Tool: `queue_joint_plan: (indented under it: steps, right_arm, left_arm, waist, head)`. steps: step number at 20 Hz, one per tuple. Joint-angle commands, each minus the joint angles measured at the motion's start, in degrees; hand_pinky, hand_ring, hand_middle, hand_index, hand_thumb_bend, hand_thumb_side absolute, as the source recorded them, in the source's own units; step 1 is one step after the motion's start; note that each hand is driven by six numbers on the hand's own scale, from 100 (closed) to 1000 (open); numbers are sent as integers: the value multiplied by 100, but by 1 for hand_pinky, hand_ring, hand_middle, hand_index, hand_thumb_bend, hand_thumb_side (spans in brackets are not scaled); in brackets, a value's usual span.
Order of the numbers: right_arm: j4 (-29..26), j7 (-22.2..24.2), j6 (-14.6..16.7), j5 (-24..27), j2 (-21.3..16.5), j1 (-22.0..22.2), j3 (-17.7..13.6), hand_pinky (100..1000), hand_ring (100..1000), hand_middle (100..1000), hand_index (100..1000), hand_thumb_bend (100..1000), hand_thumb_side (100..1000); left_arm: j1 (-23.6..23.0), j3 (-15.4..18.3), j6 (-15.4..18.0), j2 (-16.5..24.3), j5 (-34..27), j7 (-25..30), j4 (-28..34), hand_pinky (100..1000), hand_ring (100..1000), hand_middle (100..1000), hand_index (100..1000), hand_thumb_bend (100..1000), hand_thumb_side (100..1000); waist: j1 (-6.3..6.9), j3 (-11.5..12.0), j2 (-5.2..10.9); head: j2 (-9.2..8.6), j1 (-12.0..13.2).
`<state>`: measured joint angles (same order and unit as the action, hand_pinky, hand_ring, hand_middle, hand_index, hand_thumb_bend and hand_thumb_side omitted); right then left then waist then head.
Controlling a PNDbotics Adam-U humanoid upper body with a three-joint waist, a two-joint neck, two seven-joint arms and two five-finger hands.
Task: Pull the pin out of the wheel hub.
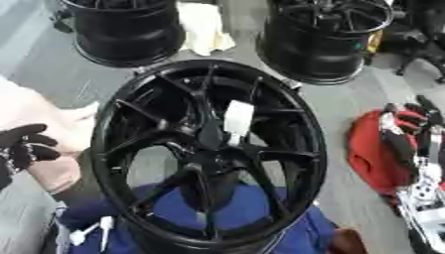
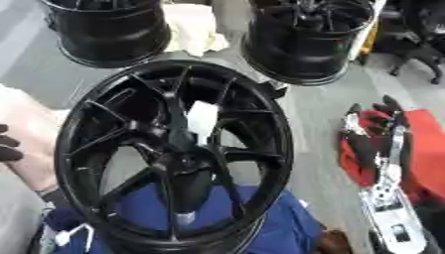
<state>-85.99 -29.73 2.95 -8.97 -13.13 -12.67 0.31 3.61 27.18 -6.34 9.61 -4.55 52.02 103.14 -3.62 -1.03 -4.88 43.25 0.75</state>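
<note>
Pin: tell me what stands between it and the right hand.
Nothing visible does. The white pin sits at the hub on the wheel's open face, toward the camera. The right hand hangs off to the wheel's right, apart from it; only the rim lies on that side.

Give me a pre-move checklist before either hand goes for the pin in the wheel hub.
1. Wheel lying flat, face toward the camera: ok.
2. White tag-like piece at the hub unobstructed: ok.
3. That piece is the pin: cannot tell.
4. Left hand empty, fingers open, apart from the rim: ok.
5. Right hand empty, fingers relaxed, off to the wheel's right: ok.
6. Wheel steadied from tipping: cannot tell.
</note>
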Motion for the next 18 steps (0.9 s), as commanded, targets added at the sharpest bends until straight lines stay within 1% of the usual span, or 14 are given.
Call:
queue_joint_plan:
  steps: [1,7,10,12,14,18]
  right_arm:
    - [-145,65,-56,-88,-247,-141,-54,719,744,762,893,239,377]
    - [-235,479,-400,-251,-660,-489,3,730,761,778,907,247,385]
    - [-329,917,-668,-359,-1020,-774,123,738,770,788,917,252,387]
    - [-389,1346,-899,-402,-1362,-1025,261,747,779,796,924,257,388]
    - [-463,1887,-1135,-444,-1720,-1334,442,760,792,809,934,269,388]
    - [-615,3265,-1575,-429,-2346,-2104,950,784,817,833,953,289,397]
  left_arm:
    - [43,42,-22,74,-45,-5,131,829,697,686,885,100,863]
    - [24,39,-31,89,-35,-5,131,828,695,685,884,100,863]
    - [12,7,-37,99,-23,-5,127,828,695,685,884,100,863]
    - [10,3,-30,116,-26,-5,129,828,695,685,884,100,862]
    - [1,3,-26,133,-29,-5,127,828,695,685,884,100,862]
    - [-7,-38,-38,147,-19,-5,120,829,695,685,884,100,863]
  waist:
    - [17,9,83]
    - [-4,30,111]
    - [-17,41,122]
    - [-30,60,132]
    - [-44,76,147]
    - [-72,100,183]
  head:
    - [33,4]
    - [55,4]
    - [73,15]
    - [84,22]
    - [86,37]
    - [87,28]
